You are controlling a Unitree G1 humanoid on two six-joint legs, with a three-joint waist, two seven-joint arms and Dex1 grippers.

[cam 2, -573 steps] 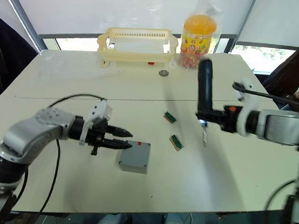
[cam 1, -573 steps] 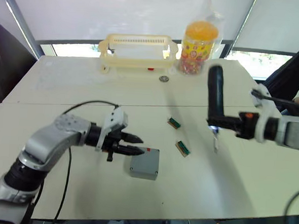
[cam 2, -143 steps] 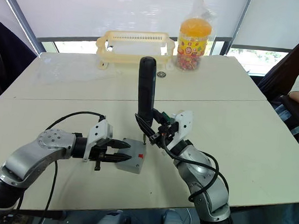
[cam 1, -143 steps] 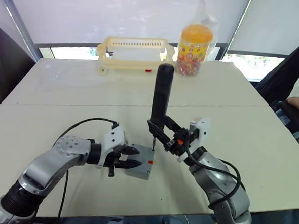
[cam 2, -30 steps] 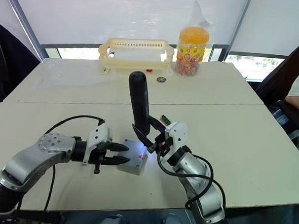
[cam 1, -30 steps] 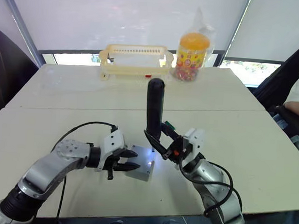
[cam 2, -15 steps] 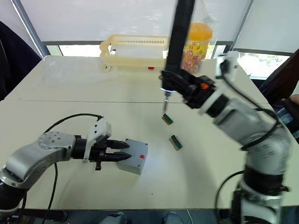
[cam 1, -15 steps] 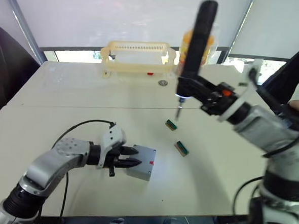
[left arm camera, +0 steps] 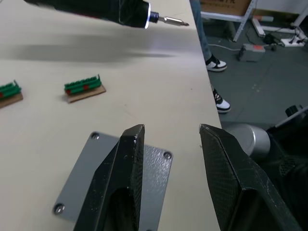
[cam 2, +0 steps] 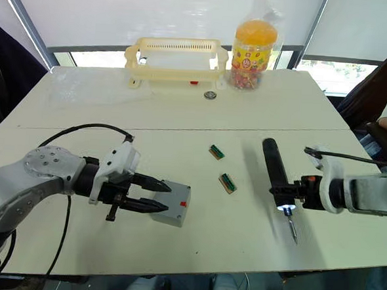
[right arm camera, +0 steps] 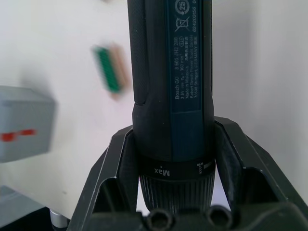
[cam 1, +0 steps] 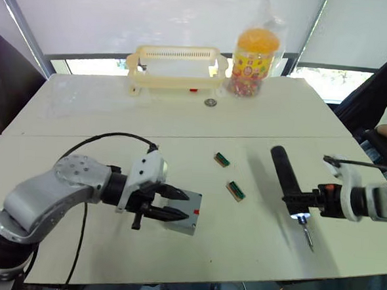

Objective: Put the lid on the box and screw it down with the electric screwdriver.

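Left claw [cam 1: 176, 205] sitting open over lid [left arm camera: 113, 180] on box [cam 2: 170, 210]; right claw [right arm camera: 174, 192] gripping electric screwdriver [cam 1: 287, 184], hanging well apart above worktop [cam 1: 181, 128].

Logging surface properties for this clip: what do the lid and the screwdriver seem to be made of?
The lid looks like moulded grey plastic with a matt, faintly textured finish, and small shiny screw heads that seem metal sit at its corners. The screwdriver has a smooth dark casing, probably plastic, with printed markings; its bit looks like bare metal.
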